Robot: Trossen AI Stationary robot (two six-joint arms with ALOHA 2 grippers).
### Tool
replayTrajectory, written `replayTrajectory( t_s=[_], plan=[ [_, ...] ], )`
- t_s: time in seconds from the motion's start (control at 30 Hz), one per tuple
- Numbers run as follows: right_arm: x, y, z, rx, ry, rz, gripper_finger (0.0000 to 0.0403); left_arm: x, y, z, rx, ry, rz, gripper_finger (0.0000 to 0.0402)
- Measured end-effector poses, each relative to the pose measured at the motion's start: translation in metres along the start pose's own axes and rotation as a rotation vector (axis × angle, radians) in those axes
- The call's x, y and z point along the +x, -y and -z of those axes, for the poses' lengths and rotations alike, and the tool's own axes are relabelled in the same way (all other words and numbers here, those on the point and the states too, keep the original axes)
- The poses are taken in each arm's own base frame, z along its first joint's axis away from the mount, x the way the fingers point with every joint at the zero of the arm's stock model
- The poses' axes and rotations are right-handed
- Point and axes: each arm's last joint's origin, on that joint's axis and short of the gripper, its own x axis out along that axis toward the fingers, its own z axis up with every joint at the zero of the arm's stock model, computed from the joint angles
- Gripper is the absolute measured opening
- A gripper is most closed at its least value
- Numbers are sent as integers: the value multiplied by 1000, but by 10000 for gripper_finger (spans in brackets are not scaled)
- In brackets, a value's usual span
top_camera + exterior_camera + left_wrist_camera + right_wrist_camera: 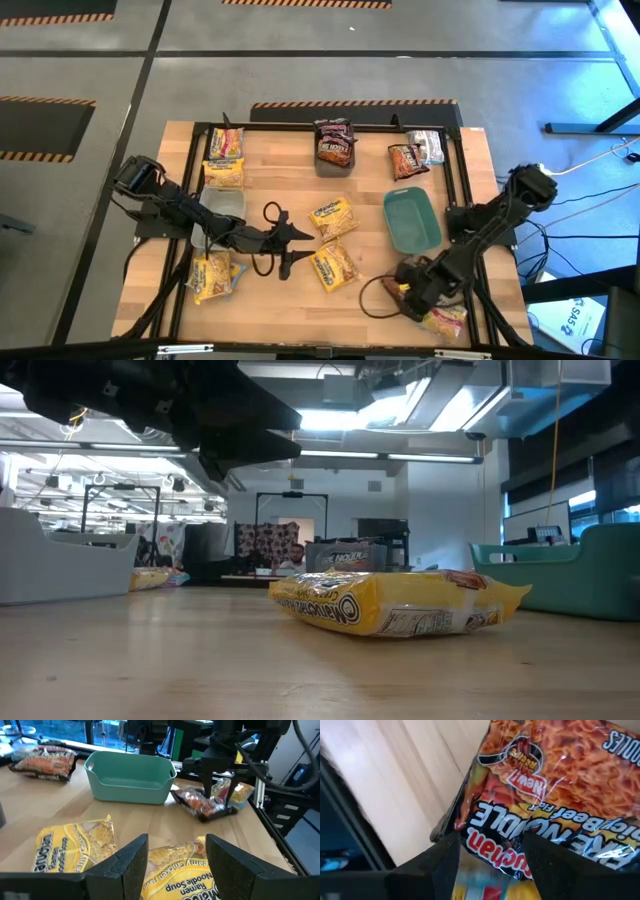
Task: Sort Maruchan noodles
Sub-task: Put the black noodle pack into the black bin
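Yellow noodle packets (pixel 333 218), (pixel 335 265) lie flat mid-table, with others at the left (pixel 213 275), (pixel 225 172). My left gripper (pixel 300 247) hovers open and nearly level well above the table. Its fingers (pixel 132 857) stand over the near yellow packet (pixel 190 875), clear of it. At the near right, a red-orange packet (pixel 202 805) lies partly on another packet (pixel 445 320). My right gripper (pixel 217 795) points down at it, open, with the packet's end (pixel 490 845) between its fingers (pixel 442 855). My right gripper comes at the red-orange packet's end from above, one finger on each side of it. I cannot tell whether the fingertips touch the packet. The packet lies flat, resting on the packet under it and on the table.
A green dish (pixel 412 220) stands right of centre. A clear grey bin (pixel 222 205) is at the left, under my left arm. Another bin at the far middle holds red-orange packets (pixel 335 140). A red-orange (pixel 407 160) and a silver packet (pixel 428 145) lie at the far right.
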Motion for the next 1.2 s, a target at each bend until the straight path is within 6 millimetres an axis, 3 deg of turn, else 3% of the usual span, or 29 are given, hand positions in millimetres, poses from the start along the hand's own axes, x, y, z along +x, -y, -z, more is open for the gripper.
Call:
replayTrajectory(
  t_s=[0.33, 0.6, 0.83, 1.0, 1.2],
  plan=[
    [9, -5, -37, -190, 241, -68, 220, 0, 0, 0, 27, -1, 9, 192],
    [14, 3, -62, -257, 327, -19, 220, 3, -5, -3, 15, 9, -10, 192],
    [22, 4, -87, -324, 439, -3, 220, 30, 2, -6, 63, 5, 0, 192],
    [0, -13, -91, -424, 431, 55, 220, 53, 8, -8, 106, -38, 11, 192],
    [-21, -33, -58, -520, 373, 198, 220, 78, 5, -5, 128, -113, -2, 192]
  ],
)
